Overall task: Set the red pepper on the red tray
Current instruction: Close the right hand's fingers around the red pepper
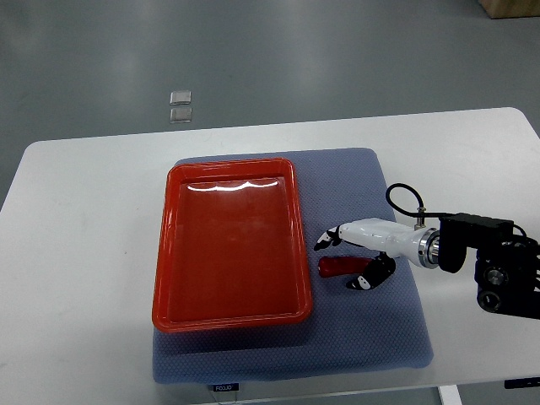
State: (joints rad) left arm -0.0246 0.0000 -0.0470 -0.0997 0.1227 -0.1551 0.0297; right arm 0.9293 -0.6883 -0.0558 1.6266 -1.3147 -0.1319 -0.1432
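We have our right hand (359, 253) reaching in from three o'clock, poised over the red pepper (337, 267), which lies on the blue mat (371, 337) just beside the red tray (164, 278), off the tray's right rim toward four o'clock. The fingers are spread on either side of the pepper, one dark fingertip above it and a curled pair touching or nearly touching its right end; we judge they bracket it rather than clamp it, so the hand is not yet carrying anything, though the exact contact is hard to read. The tray holds nothing, and the mat rests on the white table (76, 219). Our left arm does not show. To do this step well, we should close evenly across the pepper's narrow body, not at its tip, since its smooth skin may let it squirt out sideways. Once the grip is firm we should lift clear of the tray's raised rim before moving toward nine o'clock, then lower over the tray's middle and let go.
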